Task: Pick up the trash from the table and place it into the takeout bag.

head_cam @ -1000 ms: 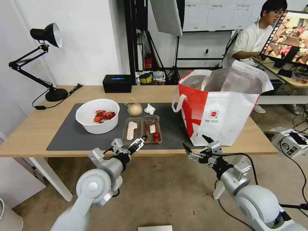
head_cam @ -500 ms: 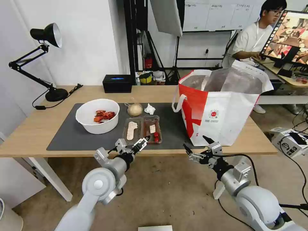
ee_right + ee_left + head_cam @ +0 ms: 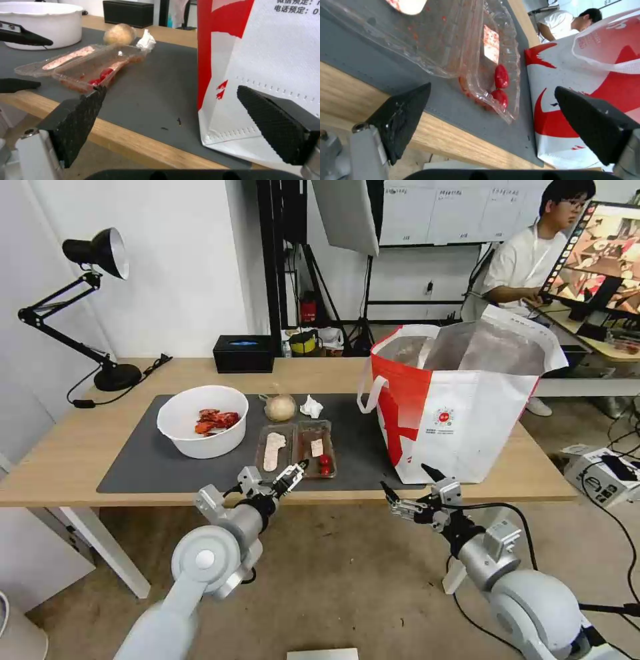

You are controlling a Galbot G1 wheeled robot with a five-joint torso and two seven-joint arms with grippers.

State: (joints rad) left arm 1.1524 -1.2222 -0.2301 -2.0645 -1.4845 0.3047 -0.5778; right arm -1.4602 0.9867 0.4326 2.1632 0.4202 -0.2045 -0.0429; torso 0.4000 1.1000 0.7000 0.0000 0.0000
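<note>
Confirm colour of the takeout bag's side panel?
Red, on the large white takeout bag; head view shows it best.

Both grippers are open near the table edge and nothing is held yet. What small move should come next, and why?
Probably the left gripper should ease forward over the near edge of the clear tray. Its jaws stand open just short of that edge and hold nothing, and this tray is the closest trash. The right gripper waits open by the takeout bag, which stands open on the table.

One bowl (image 3: 203,421), one tray (image 3: 297,449), one tissue (image 3: 311,407), one small bag (image 3: 280,407), one takeout bag (image 3: 460,407) and two grippers are counted.
</note>
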